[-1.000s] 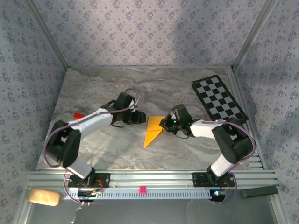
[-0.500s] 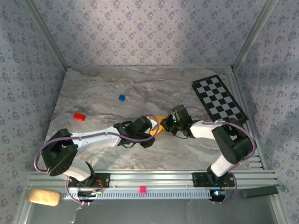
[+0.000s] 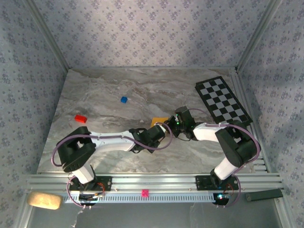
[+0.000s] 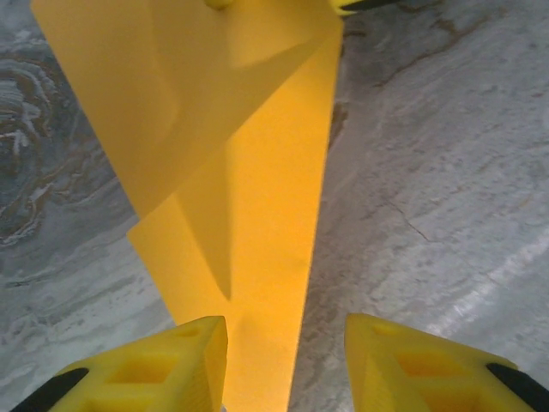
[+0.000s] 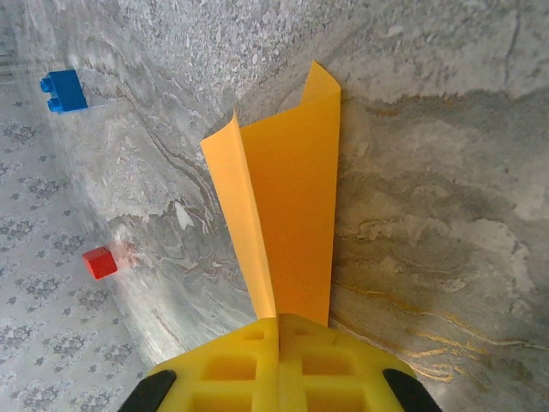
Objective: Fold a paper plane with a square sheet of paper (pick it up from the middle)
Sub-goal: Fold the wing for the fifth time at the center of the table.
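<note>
The orange-yellow paper is folded into a narrow, pointed, creased shape lying on the marble table. In the top view only its far end shows, between the two arms. My left gripper is open, low over the paper's narrow end, which runs between its yellow fingers close to the left one. In the top view the left gripper sits at the table's centre. My right gripper is shut on the paper's other end, where a flap stands up; it also appears in the top view.
A black-and-white checkered board lies at the back right. A small blue cube and a red brick sit left of centre; the right wrist view catches them too, blue and red.
My left arm has swung from the paper's left side round to its near pointed end and now covers most of it. The right gripper has kept its hold without moving.
</note>
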Robot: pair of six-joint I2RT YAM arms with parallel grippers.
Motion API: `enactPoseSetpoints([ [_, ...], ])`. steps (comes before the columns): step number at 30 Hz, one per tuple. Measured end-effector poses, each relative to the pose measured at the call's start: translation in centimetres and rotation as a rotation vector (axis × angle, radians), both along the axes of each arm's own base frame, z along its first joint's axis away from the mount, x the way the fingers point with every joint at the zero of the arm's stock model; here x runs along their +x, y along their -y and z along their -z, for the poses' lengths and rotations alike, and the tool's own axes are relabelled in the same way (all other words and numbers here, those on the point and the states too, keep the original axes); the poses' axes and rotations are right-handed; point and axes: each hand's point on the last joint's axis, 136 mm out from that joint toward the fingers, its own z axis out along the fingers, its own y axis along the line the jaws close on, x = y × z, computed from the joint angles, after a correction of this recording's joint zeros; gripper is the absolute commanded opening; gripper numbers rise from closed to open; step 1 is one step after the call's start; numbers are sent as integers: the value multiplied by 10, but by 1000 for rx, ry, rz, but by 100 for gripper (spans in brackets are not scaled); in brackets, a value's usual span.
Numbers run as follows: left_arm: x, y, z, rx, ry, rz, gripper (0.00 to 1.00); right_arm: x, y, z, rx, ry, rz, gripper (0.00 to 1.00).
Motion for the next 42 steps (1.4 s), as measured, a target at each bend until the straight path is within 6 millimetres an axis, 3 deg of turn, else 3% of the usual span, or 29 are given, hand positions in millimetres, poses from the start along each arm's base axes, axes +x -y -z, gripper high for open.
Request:
enactPoseSetpoints([
  [23, 5, -8, 7, 50, 19, -31, 17, -1, -3, -1, 8, -1, 1, 3],
  [33, 5, -9, 7, 50, 18, -42, 23, -1, -2, -1, 8, -1, 1, 3],
  [42, 5, -10, 11, 59, 15, -46, 19, -1, -3, -1, 8, -1, 1, 3],
])
